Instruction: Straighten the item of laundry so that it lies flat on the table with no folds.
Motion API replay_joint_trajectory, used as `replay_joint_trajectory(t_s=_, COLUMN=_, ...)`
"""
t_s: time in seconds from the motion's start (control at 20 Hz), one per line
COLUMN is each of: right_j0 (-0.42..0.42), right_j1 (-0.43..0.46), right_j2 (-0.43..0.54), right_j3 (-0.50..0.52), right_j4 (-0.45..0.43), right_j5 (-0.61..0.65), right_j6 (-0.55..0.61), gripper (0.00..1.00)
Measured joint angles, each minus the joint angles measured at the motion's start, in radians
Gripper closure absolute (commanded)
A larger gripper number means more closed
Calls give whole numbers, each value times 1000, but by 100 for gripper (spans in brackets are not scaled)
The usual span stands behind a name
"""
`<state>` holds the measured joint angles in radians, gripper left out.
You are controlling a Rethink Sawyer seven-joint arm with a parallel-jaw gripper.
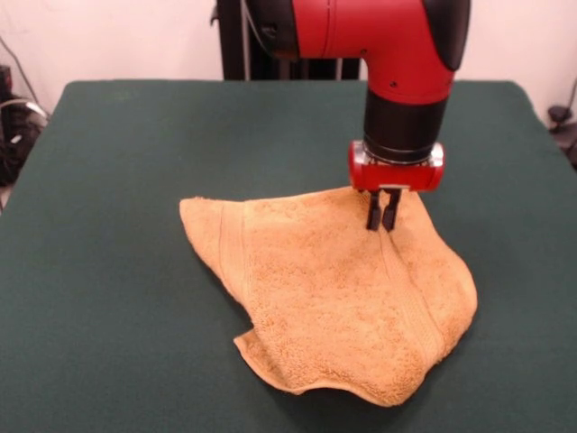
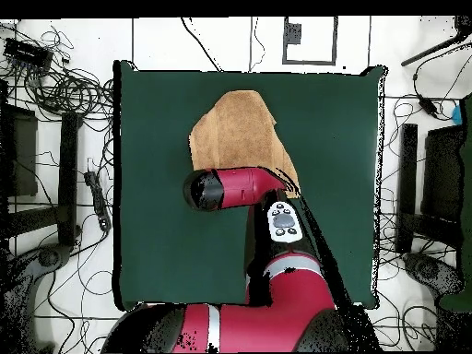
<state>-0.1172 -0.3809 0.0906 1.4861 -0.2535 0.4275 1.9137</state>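
Observation:
The mustard terry-cloth towel [image 1: 334,298] lies crumpled on the dark green table [image 1: 117,271], right of the middle, with a woven band along its left side and another down its right side. A raised crease runs from its far edge toward the near right. My gripper [image 1: 382,221] points straight down at the towel's far edge, its two black fingers close together and pinching the cloth where the crease starts. In the overhead view the towel [image 2: 240,129] lies toward the table's [image 2: 157,230] top, and the arm's wrist [image 2: 217,189] hides the gripper.
The red arm [image 2: 277,221] reaches over the table from the base. Cables and equipment [image 2: 55,92] lie on the floor around the table in the overhead view. The green cloth stretches bare to the left of the towel in the front view.

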Motion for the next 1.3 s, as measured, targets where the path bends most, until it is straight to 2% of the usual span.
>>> replay_joint_trajectory(t_s=0.7, right_j0=10, right_j1=-18, right_j2=-5, right_j3=33, right_j4=29, right_j5=-1, right_j6=0, gripper=100)
replay_joint_trajectory(t_s=1.3, right_j0=50, right_j1=-11, right_j2=-44, right_j3=67, right_j4=100, right_j5=-1, right_j6=0, gripper=100)
